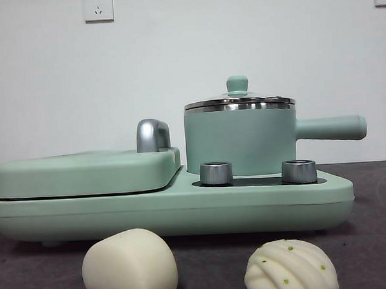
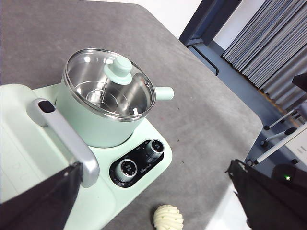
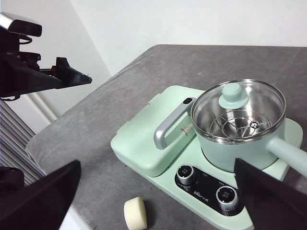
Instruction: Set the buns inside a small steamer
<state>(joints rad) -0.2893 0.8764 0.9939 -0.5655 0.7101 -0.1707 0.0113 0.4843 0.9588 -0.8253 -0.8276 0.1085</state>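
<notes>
Both jaws spread, empty; smooth bun, ridged bun before glass-lidded steamer.

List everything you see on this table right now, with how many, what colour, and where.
Smooth bun: one, off-white, on the table in front of the griddle.
Ridged bun: one, off-white with green specks, on the table in front of the knobs.
Small steamer: one, mint green, on the cooker base, handle to the side.
Glass lid: one, clear with green knob, on the steamer.
Griddle: one, mint green, closed, beside the steamer.
Knobs: two, silver, on the base.
Table: grey.
Left tool: black, open, above the table.
Right tool: black, open, above the table.
</notes>
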